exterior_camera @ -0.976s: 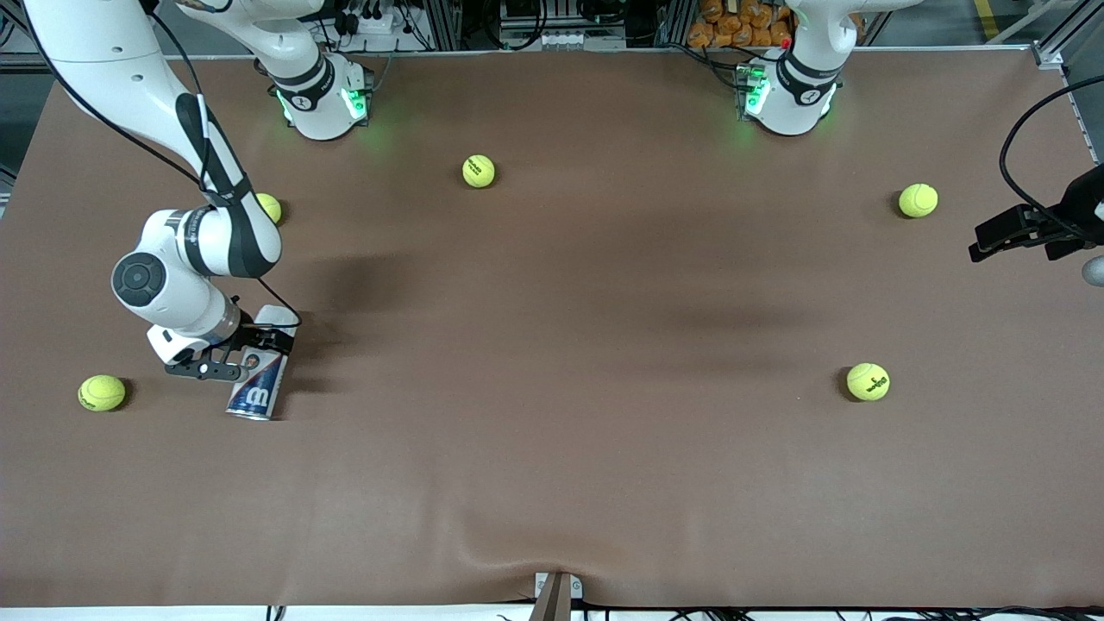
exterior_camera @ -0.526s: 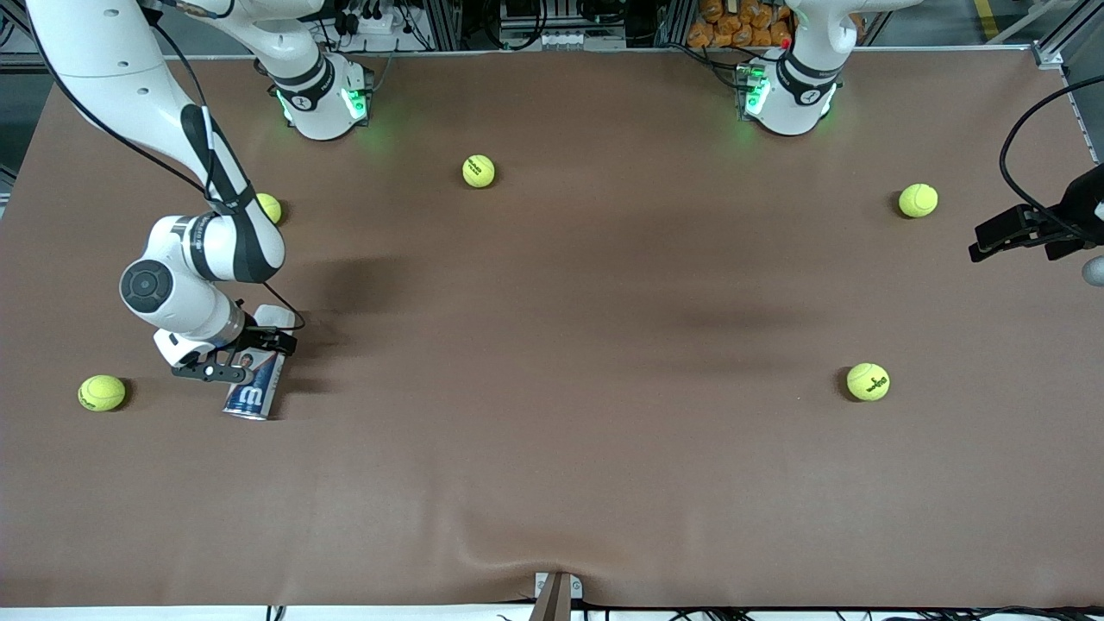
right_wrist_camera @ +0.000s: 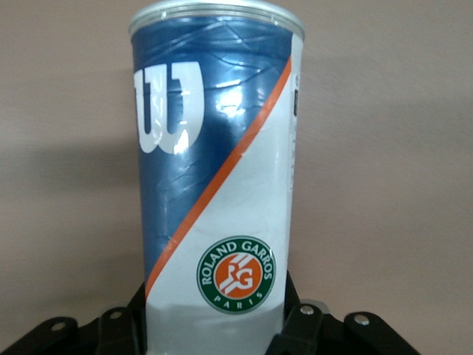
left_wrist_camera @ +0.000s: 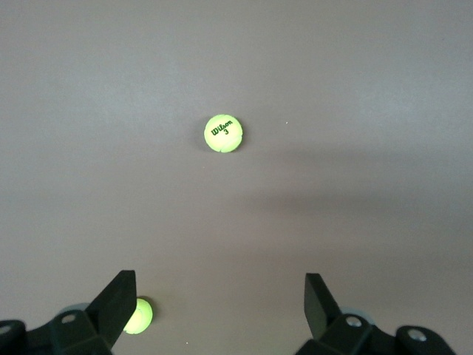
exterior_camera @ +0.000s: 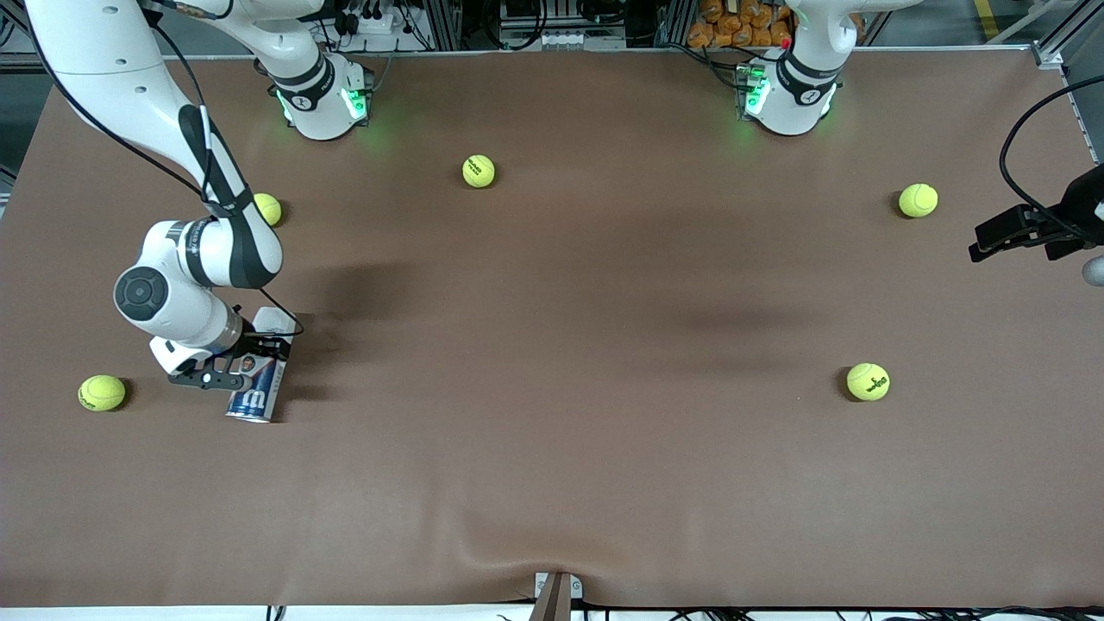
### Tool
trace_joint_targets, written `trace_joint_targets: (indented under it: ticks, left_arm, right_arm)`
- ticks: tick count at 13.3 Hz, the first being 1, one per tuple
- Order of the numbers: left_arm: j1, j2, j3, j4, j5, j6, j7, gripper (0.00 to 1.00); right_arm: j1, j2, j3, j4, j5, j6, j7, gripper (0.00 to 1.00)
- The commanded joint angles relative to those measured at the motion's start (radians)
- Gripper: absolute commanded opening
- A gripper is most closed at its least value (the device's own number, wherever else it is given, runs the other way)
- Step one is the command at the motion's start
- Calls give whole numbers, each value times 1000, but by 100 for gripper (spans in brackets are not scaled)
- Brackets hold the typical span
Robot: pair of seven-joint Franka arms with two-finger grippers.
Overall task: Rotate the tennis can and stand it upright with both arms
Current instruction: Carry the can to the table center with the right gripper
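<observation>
The right gripper (exterior_camera: 231,373) has its black fingers (right_wrist_camera: 292,334) clamped on either side of the Wilson tennis can (exterior_camera: 257,385), low on the white part of the label near the Roland Garros badge, as the right wrist view shows. The can lies tilted at the right arm's end of the table (exterior_camera: 552,483), its silvery rim pointing toward the front camera, with one tennis ball (exterior_camera: 102,392) beside it nearer that end's edge.

To do this step well, I judge the grip should stay firm while the can is pivoted slowly about its held end, since smooth plastic may slip or twist between the pads. Turning it toward the table's middle would bring it within reach of the other arm.

The left gripper (left_wrist_camera: 214,299) waits with its fingers spread wide and empty, high over the table at the left arm's end, looking down on another tennis ball (left_wrist_camera: 223,134)
</observation>
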Motion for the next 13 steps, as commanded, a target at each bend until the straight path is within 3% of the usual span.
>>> trace_joint_targets:
  ticks: [1,5,7,9,13]
  left_arm:
    - [12,5,-6,14,-20,-13,11,100]
    - [10,5,-5,14,-20,-13,10,100]
    - [10,5,-5,14,-20,-13,10,100]
    - [12,5,-5,14,-20,-13,10,100]
    - [12,7,-6,12,-18,-13,11,100]
  right_arm:
    - [89,-19,19,137,12,-178,14,65]
    - [283,-10,17,370,-2,-399,7,66]
    - [395,6,17,400,-34,-381,-3,66]
    - [530,67,17,463,-92,-310,-6,66]
    - [748,202,17,578,-244,-300,-76,64]
